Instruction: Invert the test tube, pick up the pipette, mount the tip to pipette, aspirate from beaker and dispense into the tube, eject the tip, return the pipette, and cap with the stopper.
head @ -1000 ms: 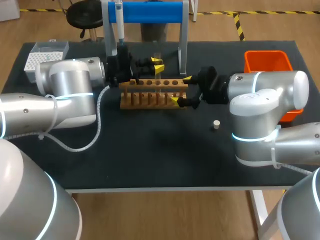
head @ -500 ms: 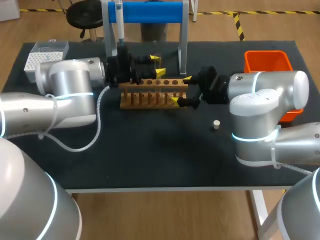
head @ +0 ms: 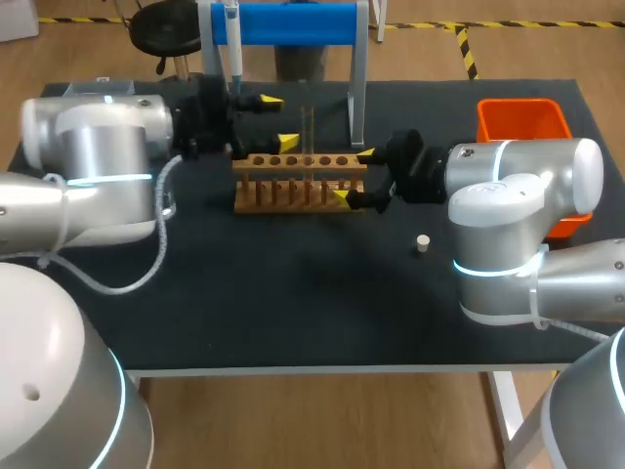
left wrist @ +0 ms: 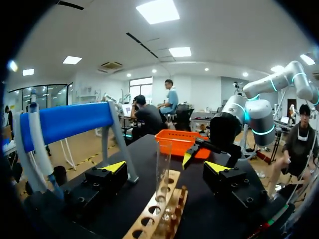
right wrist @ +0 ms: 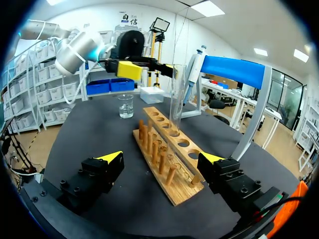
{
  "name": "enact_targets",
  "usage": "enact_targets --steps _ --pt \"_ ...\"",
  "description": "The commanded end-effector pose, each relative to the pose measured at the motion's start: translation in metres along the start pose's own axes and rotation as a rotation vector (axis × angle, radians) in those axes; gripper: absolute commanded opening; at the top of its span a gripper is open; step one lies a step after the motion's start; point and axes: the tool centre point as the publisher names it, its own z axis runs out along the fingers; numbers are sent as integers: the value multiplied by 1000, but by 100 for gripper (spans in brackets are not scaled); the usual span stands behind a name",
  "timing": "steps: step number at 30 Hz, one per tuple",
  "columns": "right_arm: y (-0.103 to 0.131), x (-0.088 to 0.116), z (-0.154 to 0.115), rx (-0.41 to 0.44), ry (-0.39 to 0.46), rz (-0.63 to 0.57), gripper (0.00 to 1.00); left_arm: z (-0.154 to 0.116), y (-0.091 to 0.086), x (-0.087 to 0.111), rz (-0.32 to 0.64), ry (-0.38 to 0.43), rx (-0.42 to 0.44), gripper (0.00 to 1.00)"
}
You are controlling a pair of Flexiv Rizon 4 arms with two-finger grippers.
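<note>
A clear test tube (head: pixel 309 129) stands upright in a hole of the wooden rack (head: pixel 298 183). My left gripper (head: pixel 275 120) is open just left of the tube and touches nothing. In the left wrist view the tube (left wrist: pixel 162 167) rises ahead of its spread fingers. My right gripper (head: pixel 354 176) stands open around the rack's right end, and the rack (right wrist: pixel 164 159) lies between its fingers (right wrist: pixel 110 158). The pipette (head: pixel 232 44) hangs on the blue stand (head: pixel 293 21). A small beaker (right wrist: pixel 125 105) sits beyond the rack's far end. The stopper (head: pixel 422 242) lies on the mat.
An orange bin (head: pixel 522 122) stands at the back right. The white tip box (head: pixel 93 90) shows at the back left, mostly hidden by my left arm. The stand's legs (head: pixel 357 98) rise right behind the rack.
My left gripper has opened, let go of the test tube and drawn back to the left. The tube stays standing in the rack. The right arm has not moved.
</note>
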Motion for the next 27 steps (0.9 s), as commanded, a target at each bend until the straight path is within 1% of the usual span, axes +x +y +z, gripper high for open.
enact_targets --steps 1,4,5,6,27 --pt "-1 1 0 -1 -2 0 100 -78 -8 32 -12 -136 -27 100" --pt "-1 1 0 -1 -2 0 100 -107 -8 41 -18 -202 -23 100" --pt "-1 1 0 -1 -2 0 100 -115 -9 45 -19 -221 -11 100" --pt "-1 1 0 -1 -2 0 100 -121 -10 50 -23 -233 19 100" --pt "-1 1 0 -1 -2 0 100 -121 -10 50 -23 -233 19 100"
